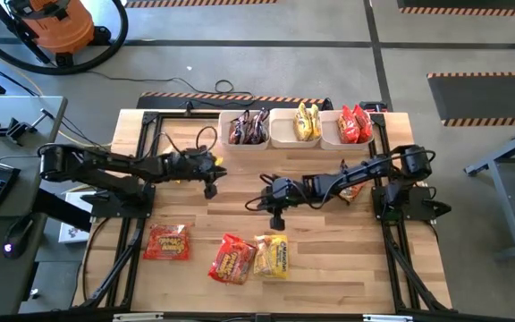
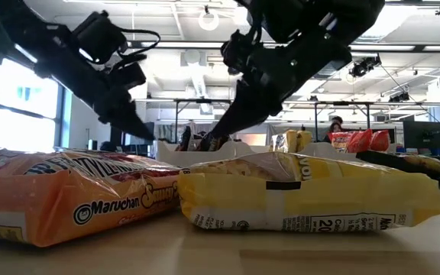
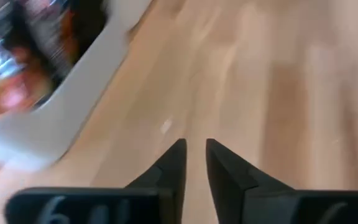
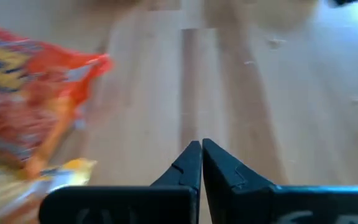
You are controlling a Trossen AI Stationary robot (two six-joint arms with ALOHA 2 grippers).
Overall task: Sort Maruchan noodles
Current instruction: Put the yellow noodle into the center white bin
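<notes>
Three white bins [image 1: 295,131] line the bench's [image 1: 329,259] far edge: dark packets [image 1: 249,127] in one, yellow packets [image 1: 307,122] in the middle, red packets [image 1: 355,124] in the third. Near the front edge lie a red packet [image 1: 167,241], a second red packet [image 1: 232,258] and a yellow packet [image 1: 272,256] touching it. Mid-bench, the left gripper [image 1: 210,190] hangs narrowly parted and empty; the right gripper [image 1: 276,222] is closed and empty. Bare wood lies between them.
</notes>
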